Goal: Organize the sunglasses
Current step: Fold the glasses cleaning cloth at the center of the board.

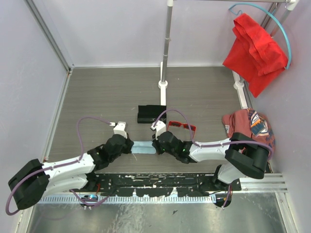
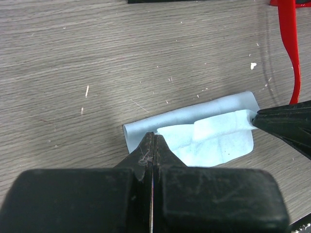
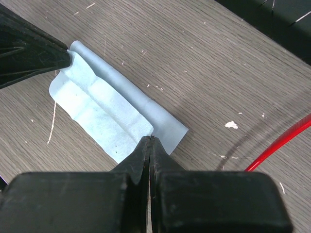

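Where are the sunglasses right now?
Top view: the sunglasses lie on the table right of centre, just right of the black case and just beyond the right gripper pinching the cloth.

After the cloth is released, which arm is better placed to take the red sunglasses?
Right. The sunglasses lie just beyond the right gripper; the left gripper pinches the left end of the cloth, which both hold.

Top view: high behind the arms, looking down on the whole desk (image 1: 107,92), far.
Left wrist: right behind the left claw (image 2: 153,141), low over the desk, facing the right claw (image 2: 256,121).
Right wrist: right behind the right claw, low, facing the left claw.
Shared: cloth (image 1: 144,147) in all three.
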Controlling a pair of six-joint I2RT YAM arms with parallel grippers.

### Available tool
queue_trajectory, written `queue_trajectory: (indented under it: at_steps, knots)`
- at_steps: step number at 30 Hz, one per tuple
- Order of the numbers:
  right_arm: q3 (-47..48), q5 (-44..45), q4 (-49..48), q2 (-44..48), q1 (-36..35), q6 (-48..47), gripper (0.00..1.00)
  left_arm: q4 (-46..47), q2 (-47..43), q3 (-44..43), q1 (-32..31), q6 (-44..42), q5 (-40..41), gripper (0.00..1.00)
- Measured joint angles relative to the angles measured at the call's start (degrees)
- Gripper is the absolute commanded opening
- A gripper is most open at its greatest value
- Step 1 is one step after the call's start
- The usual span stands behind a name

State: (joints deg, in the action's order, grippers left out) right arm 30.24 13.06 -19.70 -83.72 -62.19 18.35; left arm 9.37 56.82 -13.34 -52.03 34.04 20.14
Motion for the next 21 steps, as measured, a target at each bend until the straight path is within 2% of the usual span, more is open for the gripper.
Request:
queue_trajectory:
  at_steps: [21]
  knots:
    - [-0.11,0.59,-0.02,0.00,-0.20,0.02,0.01,-0.33,0.00,0.44,-1.05,0.74,1.60,0.00]
